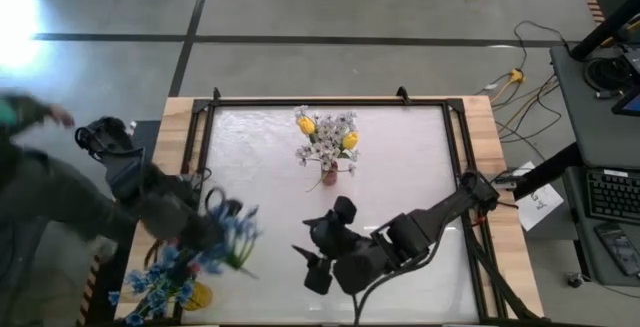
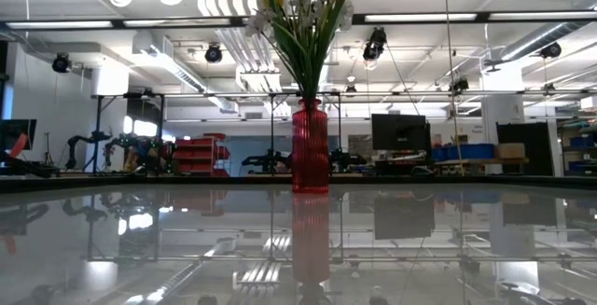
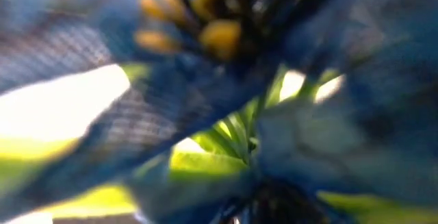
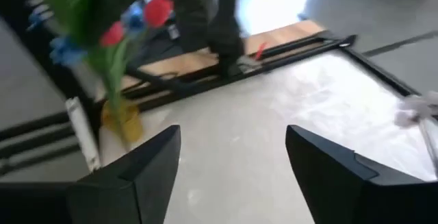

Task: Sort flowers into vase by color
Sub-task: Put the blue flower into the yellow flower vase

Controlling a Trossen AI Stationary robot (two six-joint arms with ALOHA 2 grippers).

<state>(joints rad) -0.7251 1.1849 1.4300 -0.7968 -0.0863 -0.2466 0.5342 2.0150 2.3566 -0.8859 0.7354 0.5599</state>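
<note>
A red ribbed vase (image 1: 328,175) (image 2: 310,146) stands upright mid-table, holding white sprays and yellow tulips (image 1: 326,135) (image 2: 303,11). A small yellow vase (image 1: 197,295) (image 4: 124,123) stands at the near left corner with blue blooms (image 1: 150,282) and red-pink tulips (image 4: 158,9) in it. My left gripper (image 1: 212,217) is a blur just above that vase, among blue blooms (image 1: 236,232). Blue petals (image 3: 205,94) fill the left wrist view. My right gripper (image 1: 310,264) (image 4: 233,138) is open over bare table near the near edge, pointing toward the yellow vase.
A black frame (image 1: 330,103) borders the glossy white table top (image 1: 400,167), with wooden strips (image 1: 180,117) on either side. A person's hand and sleeve (image 1: 35,112) show beyond the left edge. Bare table surface lies between the two vases and toward the right.
</note>
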